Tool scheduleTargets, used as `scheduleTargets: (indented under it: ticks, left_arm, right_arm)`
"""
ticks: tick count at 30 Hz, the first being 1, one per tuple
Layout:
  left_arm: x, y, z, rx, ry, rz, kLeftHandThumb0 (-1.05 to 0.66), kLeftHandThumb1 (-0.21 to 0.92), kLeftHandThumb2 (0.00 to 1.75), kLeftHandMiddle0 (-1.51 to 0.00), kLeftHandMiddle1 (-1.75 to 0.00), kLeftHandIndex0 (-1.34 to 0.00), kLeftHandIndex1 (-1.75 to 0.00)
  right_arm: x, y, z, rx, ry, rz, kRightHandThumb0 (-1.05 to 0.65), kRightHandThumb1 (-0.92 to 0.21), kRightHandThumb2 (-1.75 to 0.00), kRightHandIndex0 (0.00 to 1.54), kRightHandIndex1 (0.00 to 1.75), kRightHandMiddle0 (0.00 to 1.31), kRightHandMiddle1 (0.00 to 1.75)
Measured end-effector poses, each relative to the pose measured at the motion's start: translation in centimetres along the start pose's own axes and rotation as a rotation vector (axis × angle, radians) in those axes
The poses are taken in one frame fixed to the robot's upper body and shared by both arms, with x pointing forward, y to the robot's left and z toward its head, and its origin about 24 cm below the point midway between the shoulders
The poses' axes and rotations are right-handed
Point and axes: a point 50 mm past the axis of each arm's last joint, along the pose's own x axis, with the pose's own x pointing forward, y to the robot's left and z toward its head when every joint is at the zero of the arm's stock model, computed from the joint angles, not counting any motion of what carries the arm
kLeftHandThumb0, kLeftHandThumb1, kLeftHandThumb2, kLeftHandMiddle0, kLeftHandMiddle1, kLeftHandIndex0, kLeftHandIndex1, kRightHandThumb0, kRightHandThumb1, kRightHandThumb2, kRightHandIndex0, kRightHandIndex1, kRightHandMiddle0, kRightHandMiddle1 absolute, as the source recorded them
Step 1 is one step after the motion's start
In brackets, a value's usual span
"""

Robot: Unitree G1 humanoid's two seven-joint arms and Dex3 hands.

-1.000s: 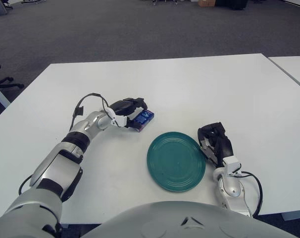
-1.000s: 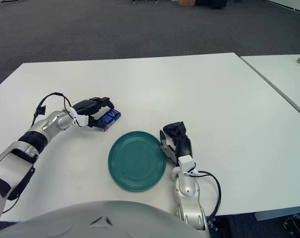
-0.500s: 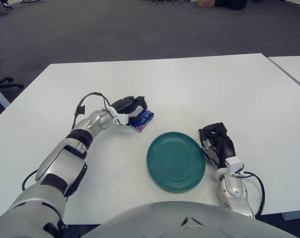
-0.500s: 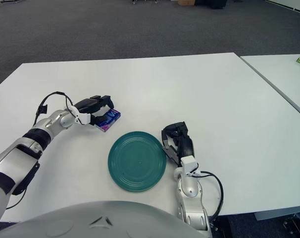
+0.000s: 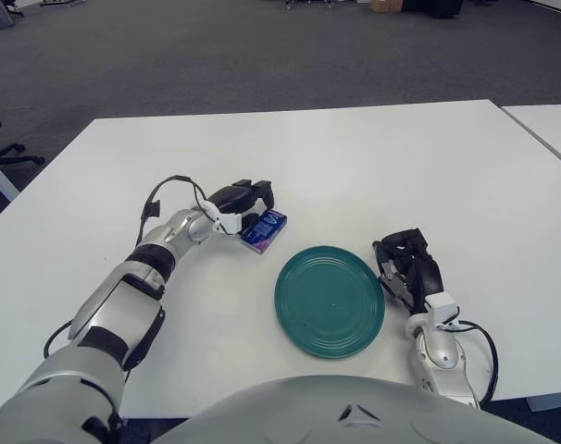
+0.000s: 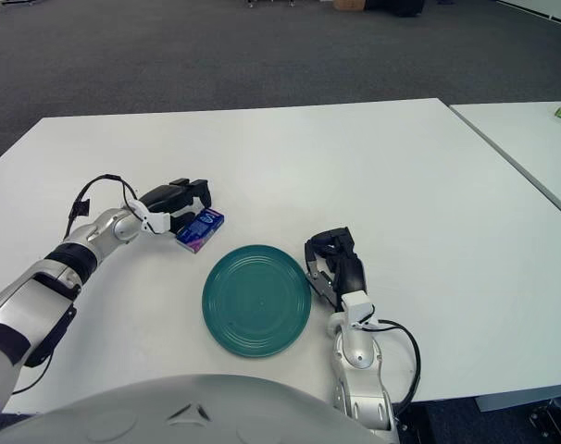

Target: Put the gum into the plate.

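White table [image 5: 373, 157] on grey carpet [image 5: 216, 55]; left hand [image 5: 246, 197] closing beside gum [image 5: 264, 230].

White table [image 5: 355, 157] on grey carpet floor [image 5: 216, 55], second table [image 5: 549, 125] alongside.

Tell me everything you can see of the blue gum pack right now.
The small flat blue gum pack is rectangular, with pale lettering on top and a purple-looking near edge. It lies flat on the white table, angled, just beyond the upper-left rim of the round green plate and apart from it. The left hand sits at its far-left side, fingers closing around the pack's end; whether they touch it I cannot tell. The right hand shows right of the plate.
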Motion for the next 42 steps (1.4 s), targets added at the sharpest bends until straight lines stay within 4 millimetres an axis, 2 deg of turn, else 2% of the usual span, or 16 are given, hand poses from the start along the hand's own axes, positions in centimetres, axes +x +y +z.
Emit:
scheduleTargets:
  ticks: [7, 12, 15, 18, 21, 25, 26, 30, 37, 42]
  left_arm:
    - [0.0, 0.0, 0.1, -0.002, -0.004, 0.004, 0.00, 0.55, 0.96, -0.47, -1.64, -0.35, -1.62]
    - [0.0, 0.0, 0.1, -0.012, -0.005, 0.009, 0.00, 0.79, 0.58, -0.38, -1.47, -0.35, -1.61]
    - [0.0, 0.0, 0.1, -0.015, -0.005, 0.011, -0.25, 0.85, 0.45, -0.29, -1.27, -0.38, -1.57]
    - [0.0, 0.0, 0.2, -0.015, -0.007, 0.014, -0.55, 0.84, 0.40, -0.22, -1.07, -0.20, -1.42]
    - [-0.1, 0.0, 0.4, -0.014, -0.011, 0.022, -0.72, 0.89, 0.32, -0.18, -0.87, -0.08, -1.28]
    - [-0.3, -0.4, 1.1, -0.015, -0.027, 0.021, -0.88, 0.91, 0.30, -0.15, -0.62, -0.02, -1.10]
    - [-0.4, -0.6, 1.2, -0.016, -0.025, 0.018, -0.93, 0.91, 0.31, -0.15, -0.52, -0.01, -1.01]
    - [-0.5, -1.0, 1.5, -0.018, 0.007, 0.019, -1.02, 0.92, 0.34, -0.14, -0.29, 0.00, -0.79]
    - [-0.6, -1.3, 1.5, -0.010, 0.095, 0.035, -1.05, 0.92, 0.39, -0.11, -0.15, 0.00, -0.57]
    - [-0.6, -1.2, 1.6, -0.071, 0.189, 0.094, -1.05, 0.92, 0.43, -0.09, -0.09, 0.00, -0.44]
  right_arm:
    - [0.0, 0.0, 0.0, 0.000, 0.000, 0.002, -0.34, -0.92, -0.52, 0.31, 0.69, 0.19, 1.75]
    - [0.0, 0.0, 0.0, 0.000, 0.000, 0.003, -0.34, -0.92, -0.53, 0.34, 0.70, 0.19, 1.75]
    - [0.0, 0.0, 0.0, -0.001, 0.000, 0.002, -0.34, -0.92, -0.53, 0.36, 0.71, 0.19, 1.75]
    - [0.0, 0.0, 0.0, -0.001, 0.000, 0.002, -0.34, -0.92, -0.52, 0.36, 0.72, 0.19, 1.75]
    - [0.0, 0.0, 0.0, -0.001, -0.001, 0.003, -0.34, -0.92, -0.52, 0.36, 0.73, 0.19, 1.75]
    - [0.1, 0.0, 0.0, -0.002, -0.002, 0.003, -0.34, -0.92, -0.52, 0.36, 0.73, 0.19, 1.75]
    - [0.1, 0.0, 0.0, -0.002, -0.002, 0.003, -0.34, -0.92, -0.52, 0.36, 0.73, 0.19, 1.75]
    - [0.1, 0.0, 0.0, -0.002, -0.001, 0.004, -0.34, -0.92, -0.52, 0.34, 0.72, 0.19, 1.75]
    - [0.1, 0.0, 0.0, -0.002, -0.002, 0.006, -0.34, -0.92, -0.52, 0.31, 0.70, 0.19, 1.75]
    - [0.1, 0.0, 0.0, -0.002, -0.003, 0.005, -0.34, -0.92, -0.53, 0.32, 0.69, 0.19, 1.75]
